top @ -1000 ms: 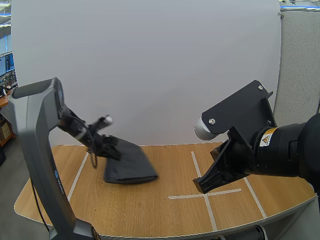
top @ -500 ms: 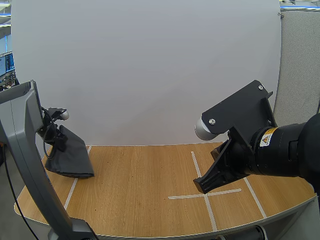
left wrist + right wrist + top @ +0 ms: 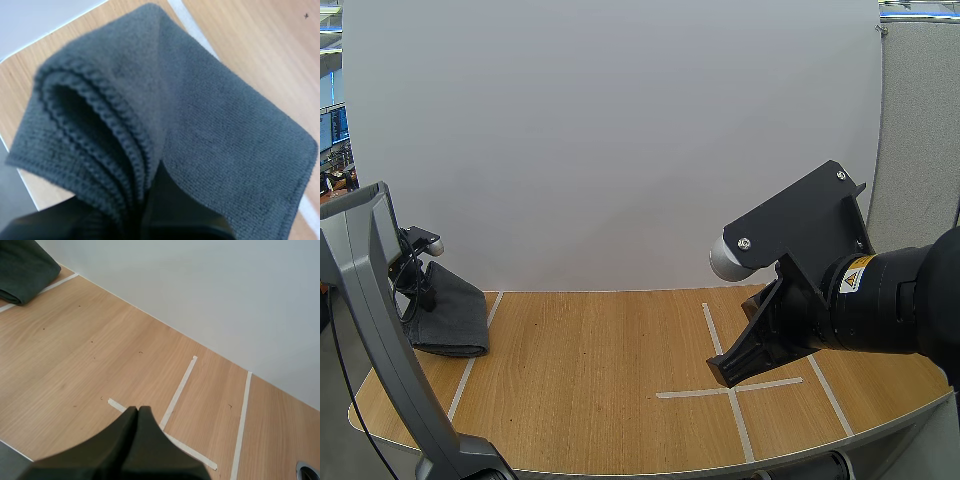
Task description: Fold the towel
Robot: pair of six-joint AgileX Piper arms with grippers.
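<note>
Dark grey towel [image 3: 210, 145], folded layers, pinched by left tool [image 3: 152, 200] at desk's [image 3: 610, 370] left edge; right tool [image 3: 138, 412] closed, empty.

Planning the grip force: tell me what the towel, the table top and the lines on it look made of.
Towel: dark grey terry or microfibre cloth, likely; matte nubby pile, stitched looped edges, soft folds.
Table top: wood or wood-look laminate; light grain streaks, smooth sheen.
Lines: probably pale adhesive tape; thin flat strips.
</note>
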